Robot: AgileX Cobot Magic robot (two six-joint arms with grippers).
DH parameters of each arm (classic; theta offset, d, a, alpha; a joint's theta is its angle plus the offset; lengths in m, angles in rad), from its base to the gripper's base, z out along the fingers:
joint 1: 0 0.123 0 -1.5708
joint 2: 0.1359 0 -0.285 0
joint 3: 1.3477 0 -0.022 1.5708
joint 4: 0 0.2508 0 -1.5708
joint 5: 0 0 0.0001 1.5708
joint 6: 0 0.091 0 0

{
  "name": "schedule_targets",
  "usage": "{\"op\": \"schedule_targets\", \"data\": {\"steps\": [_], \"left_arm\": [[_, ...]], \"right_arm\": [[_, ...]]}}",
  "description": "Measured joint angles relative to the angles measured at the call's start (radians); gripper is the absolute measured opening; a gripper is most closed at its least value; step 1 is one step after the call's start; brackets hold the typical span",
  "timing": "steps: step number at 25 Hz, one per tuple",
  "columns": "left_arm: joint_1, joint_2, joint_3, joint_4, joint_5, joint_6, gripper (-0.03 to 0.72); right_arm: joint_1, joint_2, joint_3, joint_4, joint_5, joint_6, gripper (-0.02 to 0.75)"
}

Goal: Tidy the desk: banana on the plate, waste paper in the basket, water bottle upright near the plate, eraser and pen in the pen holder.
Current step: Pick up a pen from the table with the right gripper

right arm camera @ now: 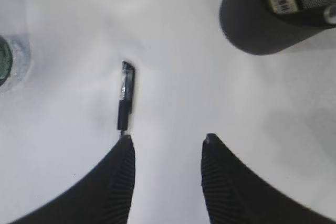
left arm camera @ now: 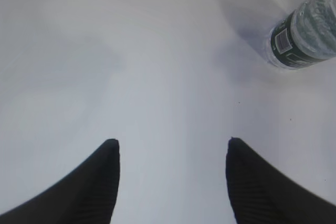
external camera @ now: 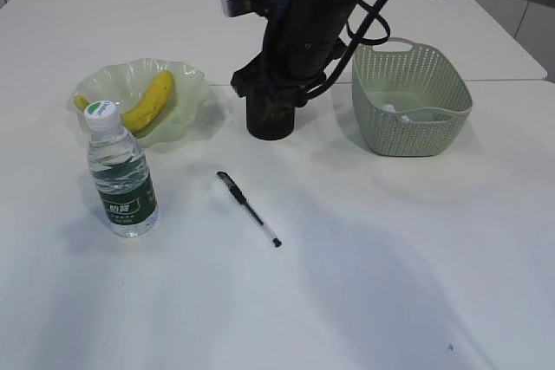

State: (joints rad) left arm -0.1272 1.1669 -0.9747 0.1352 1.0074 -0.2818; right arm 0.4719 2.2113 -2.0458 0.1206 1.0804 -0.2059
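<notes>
White desk is carrying the pen near its middle, lying diagonally, just ahead-left of the right gripper, which is hovering empty, jaws apart.

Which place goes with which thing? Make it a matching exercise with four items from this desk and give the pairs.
Things:
1. banana
2. water bottle
3. pen
4. waste paper

Places:
A. lying flat on the bare desk
B. inside the basket
C. on the plate
D. standing upright in front of the plate

Pairs: 1-C, 2-D, 3-A, 4-B
</notes>
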Motion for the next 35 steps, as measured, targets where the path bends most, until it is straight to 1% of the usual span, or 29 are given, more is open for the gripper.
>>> {"op": "schedule_targets", "data": {"steps": [2,5,9,18,31,35], "left_arm": [[0.0,0.0,0.0,0.0,0.0,0.0,0.447],[0.0,0.0,0.0,0.0,0.0,0.0,0.447],[0.0,0.0,0.0,0.002,0.0,0.0,0.447],[0.0,0.0,0.0,0.002,0.0,0.001,0.43],[0.0,0.0,0.0,0.006,0.0,0.025,0.426],[0.0,0.0,0.0,0.001,0.0,0.025,0.426]], "right_arm": [[0.042,0.0,0.0,-0.034,0.025,0.028,0.313],[0.098,0.0,0.0,-0.121,0.07,0.089,0.313],[0.132,0.0,0.0,-0.147,0.116,0.145,0.313],[0.138,0.017,0.0,-0.095,0.145,0.227,0.313],[0.152,0.114,-0.004,-0.092,0.146,0.243,0.313],[0.152,0.17,-0.06,-0.096,0.146,0.262,0.313]]}}
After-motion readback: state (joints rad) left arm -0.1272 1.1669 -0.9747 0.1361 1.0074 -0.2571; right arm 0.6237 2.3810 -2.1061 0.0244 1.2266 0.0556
